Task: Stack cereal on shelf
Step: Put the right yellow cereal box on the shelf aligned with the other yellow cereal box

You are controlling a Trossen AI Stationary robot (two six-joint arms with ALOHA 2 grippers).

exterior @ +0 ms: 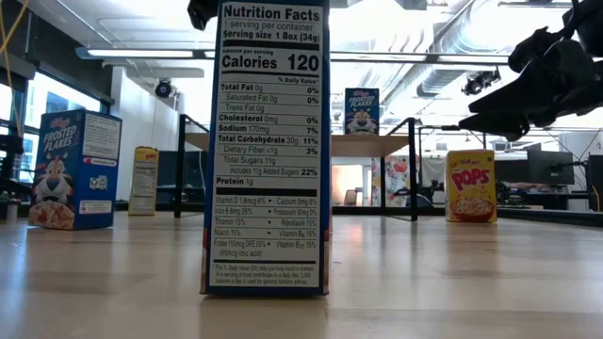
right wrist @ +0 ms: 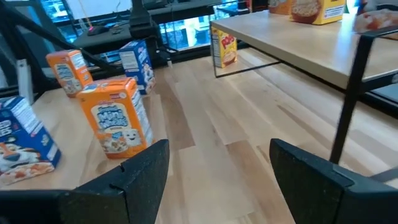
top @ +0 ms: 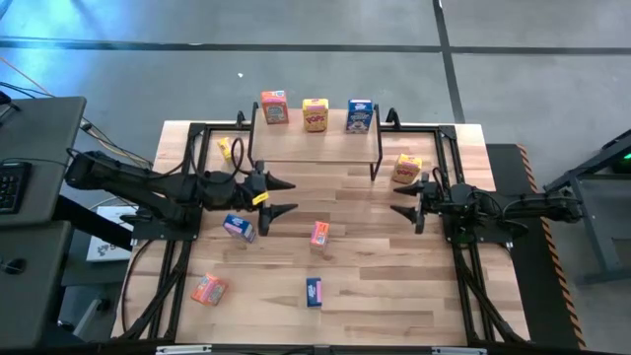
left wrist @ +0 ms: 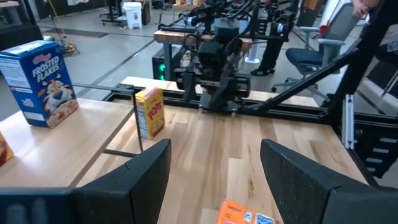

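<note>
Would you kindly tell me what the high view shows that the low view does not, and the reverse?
Only the high view shows both open grippers, the left gripper and the right gripper, facing each other over the table, and the three boxes on the shelf: orange, yellow and blue.

Only the low view shows the nutrition label on a blue box standing close to the camera, and the ceiling lights.

Both show the shelf, with the blue box on it, and a yellow box standing on the table beside it.
</note>
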